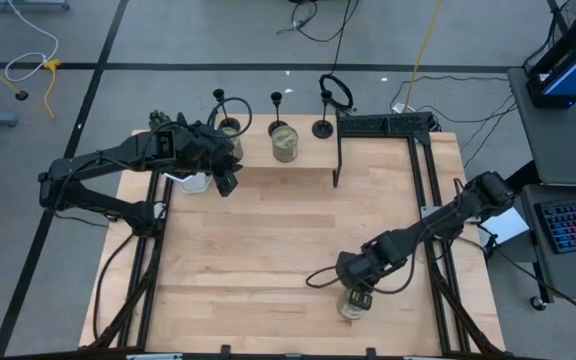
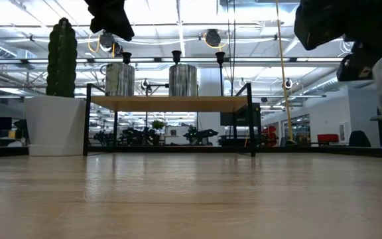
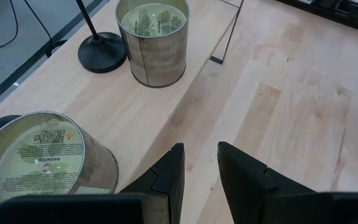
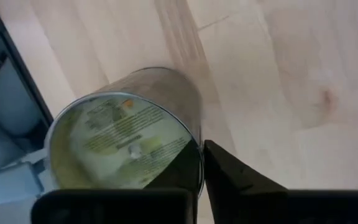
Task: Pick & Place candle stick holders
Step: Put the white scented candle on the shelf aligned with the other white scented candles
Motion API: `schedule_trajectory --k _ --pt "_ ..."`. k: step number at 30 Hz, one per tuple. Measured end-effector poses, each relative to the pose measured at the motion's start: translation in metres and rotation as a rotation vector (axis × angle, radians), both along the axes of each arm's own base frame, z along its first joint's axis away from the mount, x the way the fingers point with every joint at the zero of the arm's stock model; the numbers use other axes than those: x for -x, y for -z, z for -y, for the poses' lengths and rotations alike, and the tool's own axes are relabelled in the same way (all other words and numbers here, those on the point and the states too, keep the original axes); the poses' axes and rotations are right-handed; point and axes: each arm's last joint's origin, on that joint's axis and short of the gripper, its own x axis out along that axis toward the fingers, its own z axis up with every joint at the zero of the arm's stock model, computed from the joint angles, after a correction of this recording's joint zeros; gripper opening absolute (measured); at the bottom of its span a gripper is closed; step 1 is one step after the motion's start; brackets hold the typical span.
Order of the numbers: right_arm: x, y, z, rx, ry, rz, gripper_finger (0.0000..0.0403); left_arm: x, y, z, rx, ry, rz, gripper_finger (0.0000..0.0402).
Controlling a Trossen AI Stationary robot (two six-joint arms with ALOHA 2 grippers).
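Though both arms sit by greenish-gold jars, the three black candle stick holders [image 1: 275, 112], stems upright, stand along the raised wooden shelf [image 1: 308, 150], just beyond the left gripper [image 3: 199, 168], slightly parted, empty. Right gripper [image 1: 356, 297], far off, clasps a round greenish-gold jar [image 4: 129, 134].

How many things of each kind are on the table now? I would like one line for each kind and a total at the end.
Black candle stick holders: 3
Greenish-gold jars: 3
Green plant in a white pot: 1
Total: 7
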Motion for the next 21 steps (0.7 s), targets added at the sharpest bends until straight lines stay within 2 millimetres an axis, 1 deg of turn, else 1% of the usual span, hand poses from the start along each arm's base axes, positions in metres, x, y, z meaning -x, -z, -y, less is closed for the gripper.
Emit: schedule_trajectory --k 3,6,10,12,14,18,21 --pt "-0.001 -0.008 0.004 -0.013 -0.003 0.050 0.0005 0.000 0.000 0.000 0.000 0.000 0.001 0.0104" --pt "-0.006 -0.022 0.010 0.012 -0.060 0.174 0.0003 0.000 0.000 0.000 -0.001 0.000 0.002 0.0104" --pt "-0.014 -0.045 0.029 0.089 -0.161 0.344 0.0002 0.000 0.000 -0.001 -0.016 -0.017 -0.001 0.0104" --pt "-0.022 -0.060 0.046 0.127 -0.157 0.437 0.0002 0.000 0.000 -0.001 -0.023 -0.024 -0.003 0.0104" --pt "-0.029 -0.080 0.065 0.193 -0.107 0.518 0.0001 0.000 0.000 -0.001 -0.023 -0.025 -0.003 0.0104" --pt "-0.037 -0.120 0.113 0.355 0.033 0.625 0.0001 0.000 0.000 -0.001 -0.023 -0.025 -0.003 0.0104" --pt "-0.037 -0.160 0.150 0.392 0.139 0.694 0.0001 0.000 0.000 -0.001 -0.023 -0.025 -0.003 0.0104"
